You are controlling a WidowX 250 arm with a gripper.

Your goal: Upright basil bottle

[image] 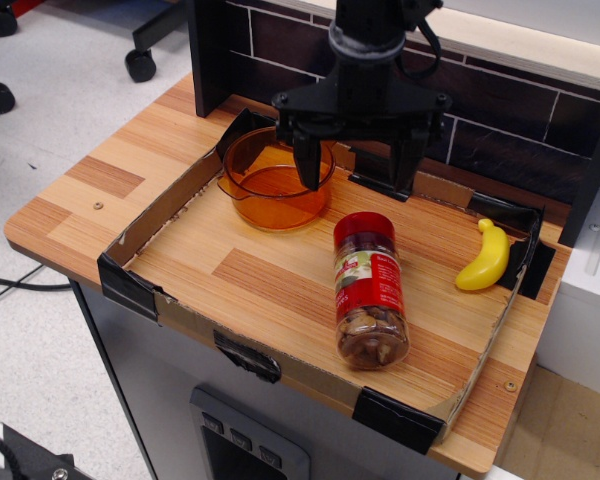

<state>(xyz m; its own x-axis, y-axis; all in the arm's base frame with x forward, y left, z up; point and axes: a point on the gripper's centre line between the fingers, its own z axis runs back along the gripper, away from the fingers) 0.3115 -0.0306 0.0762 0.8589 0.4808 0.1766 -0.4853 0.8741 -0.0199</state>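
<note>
Basil bottle lying on its side in the tray, end effector spread open above it.

On the wooden desk (pixel 80 200), a shallow cardboard tray (pixel 170 205) holds, at its left rear, an amber bowl (pixel 270 185). The end effector (pixel 356 180) hangs just above the bottle's red lid, its two fingers wide apart and holding nothing. Below it the basil bottle (pixel 368 290) lies flat in the tray's middle, red lid toward the back wall, brownish contents toward the front edge. A yellow banana (pixel 485 258) rests well apart at the tray's right side.
</note>
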